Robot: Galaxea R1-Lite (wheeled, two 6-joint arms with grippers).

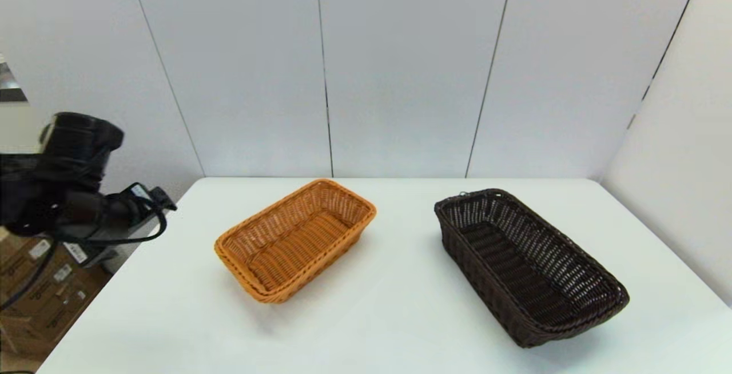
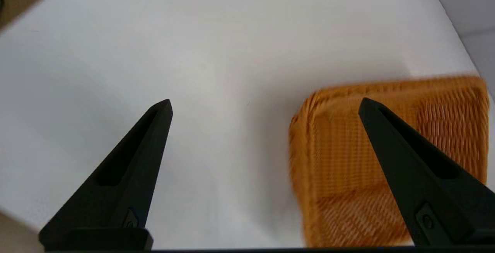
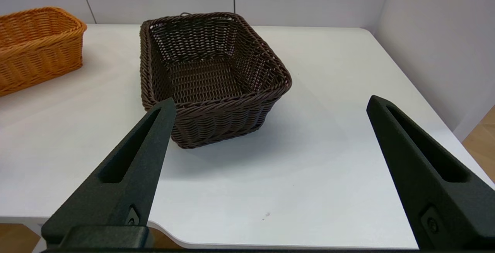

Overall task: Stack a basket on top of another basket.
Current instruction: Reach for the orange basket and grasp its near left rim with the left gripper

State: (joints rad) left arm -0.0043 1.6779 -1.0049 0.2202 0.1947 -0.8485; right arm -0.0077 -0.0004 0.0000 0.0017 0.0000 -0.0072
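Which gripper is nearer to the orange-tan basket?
Left. The left gripper hovers open above the orange-tan basket; the right gripper, open, hovers at the table's near edge, facing the dark brown basket.

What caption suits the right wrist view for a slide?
Open right end effector faces the empty dark brown basket on the white table; orange-tan basket beyond.

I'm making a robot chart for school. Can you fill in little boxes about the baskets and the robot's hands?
dark brown basket: on the white table, robot's right side, empty
orange-tan basket: on the table, robot's left side, empty
stacked: not yet, baskets apart
left gripper: open, above the table beside the orange-tan basket
right gripper: open, facing the dark brown basket
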